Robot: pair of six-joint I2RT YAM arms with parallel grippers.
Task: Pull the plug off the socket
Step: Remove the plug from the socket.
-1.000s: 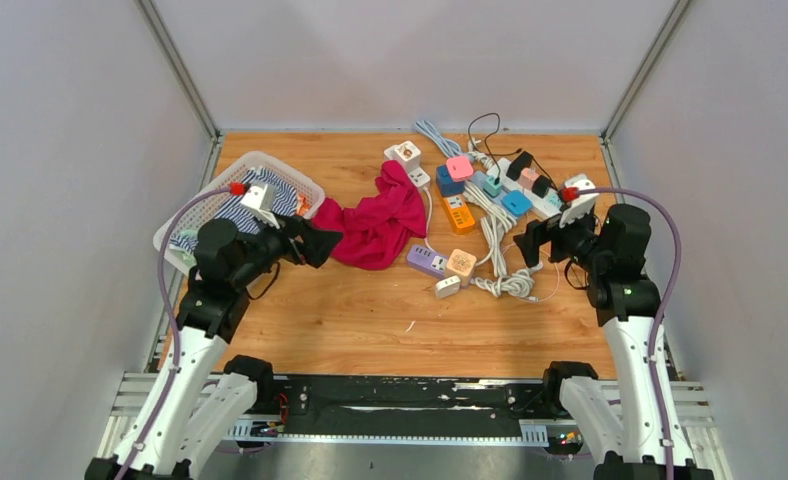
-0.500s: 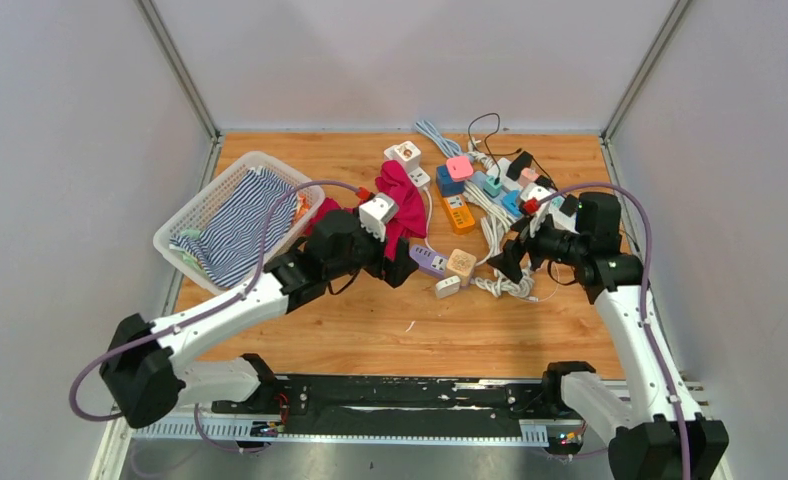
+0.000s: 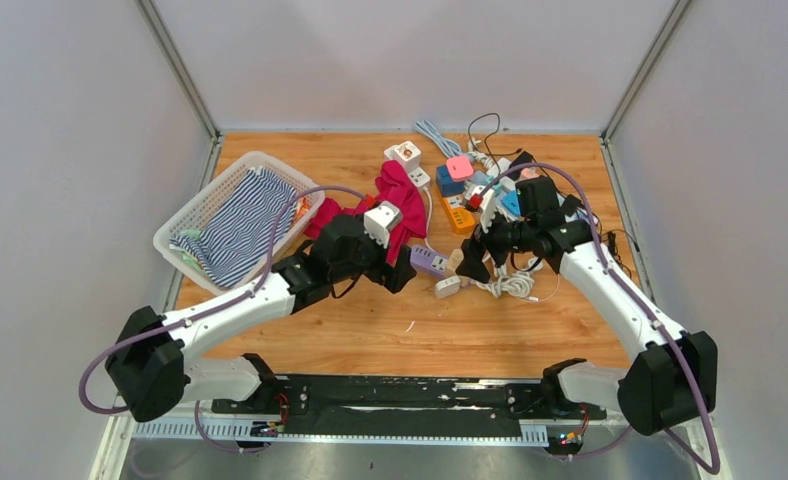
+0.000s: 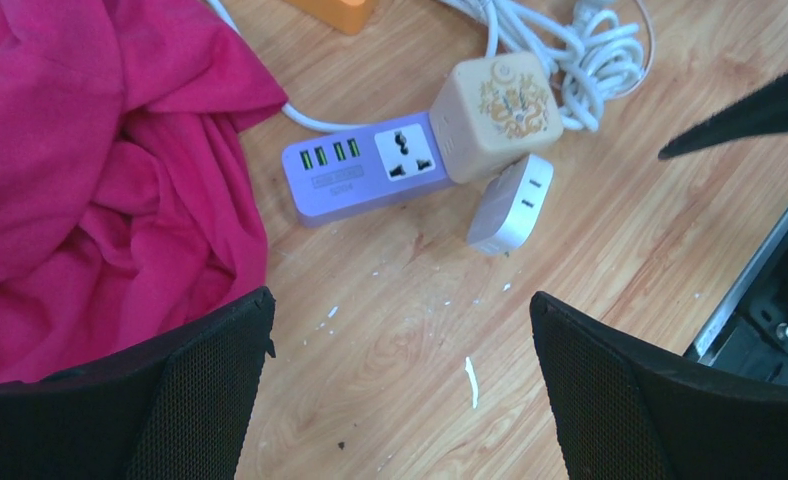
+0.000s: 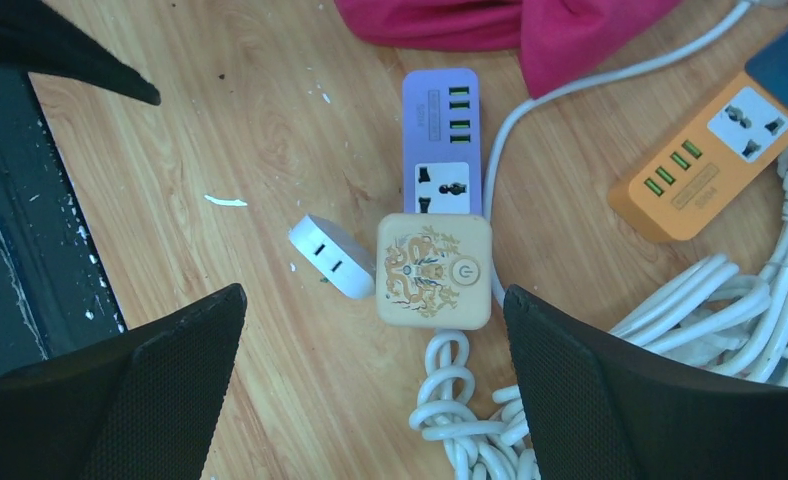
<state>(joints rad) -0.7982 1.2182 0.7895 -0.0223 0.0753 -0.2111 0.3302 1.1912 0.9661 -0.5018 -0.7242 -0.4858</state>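
Beige plug (image 5: 434, 270) sits mid-frame in the right wrist view, joined to the purple strip (image 5: 440, 130) on the desk (image 5: 270, 120). Both jaws hang wide open. Unheld, the strip could drag along; the white adapter (image 5: 332, 256) beside could be grabbed instead.

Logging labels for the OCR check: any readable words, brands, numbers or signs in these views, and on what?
No words or numbers can be read.
Power-button symbol: on the beige cube-shaped adapter with gold ornament, the only clear sign.
Small print beside the USB ports of the purple plastic power strip: too small to read.
Small print on the orange plastic power strip: blurred.
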